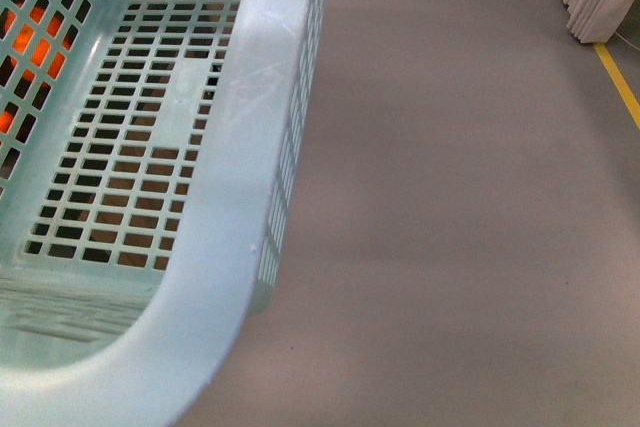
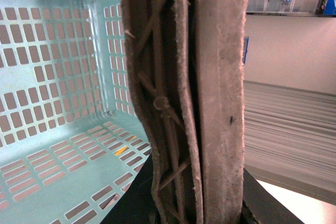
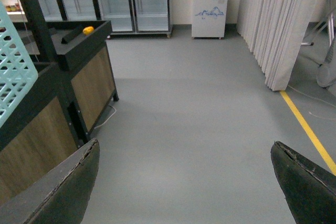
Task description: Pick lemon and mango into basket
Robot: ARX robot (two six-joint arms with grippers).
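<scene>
Right gripper (image 3: 185,148): jaws spread wide, empty, over bare floor.
Left gripper (image 2: 190,51): pads pressed together, holding the basket (image 1: 250,97).
Basket: empty; neither lemon nor mango inside.
Yellow fruit (image 3: 88,30): on the far display stand (image 3: 79,72); too small to tell lemon from mango.
Advice: face the stand and confirm which fruit it is before reaching.
</scene>
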